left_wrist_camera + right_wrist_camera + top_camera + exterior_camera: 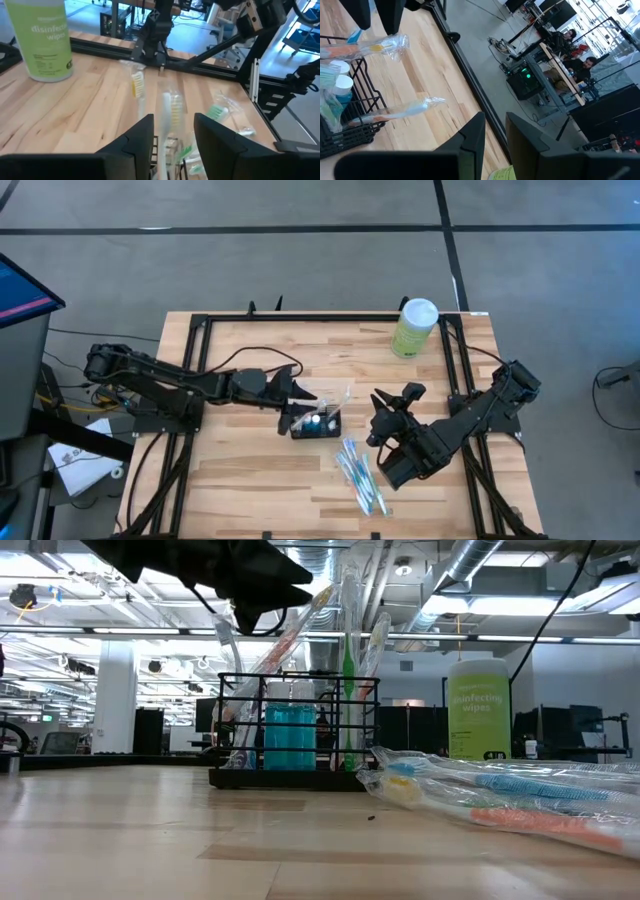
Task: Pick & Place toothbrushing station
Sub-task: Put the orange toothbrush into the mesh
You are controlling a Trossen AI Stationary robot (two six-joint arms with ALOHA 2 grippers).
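Note:
The toothbrushing station (316,424) is a low black wire-mesh holder at the table's middle; it also shows in the low view (295,730) and the right wrist view (345,132). Wrapped toothbrushes (345,650) and two blue bottles (290,735) stand in it. My left gripper (172,127) hovers open just over the holder's left side (297,410). Its fingers stand on either side of a wrapped white toothbrush (166,112) that rises from the holder. My right gripper (495,135), to the holder's right (383,418), is slightly open on nothing.
Several wrapped toothbrushes (360,475) lie loose on the table near the front, right of the holder (500,795). A tall pale-green wipes canister (413,327) stands at the far right. A black frame rail (330,320) borders the wooden table. People sit in the room beyond.

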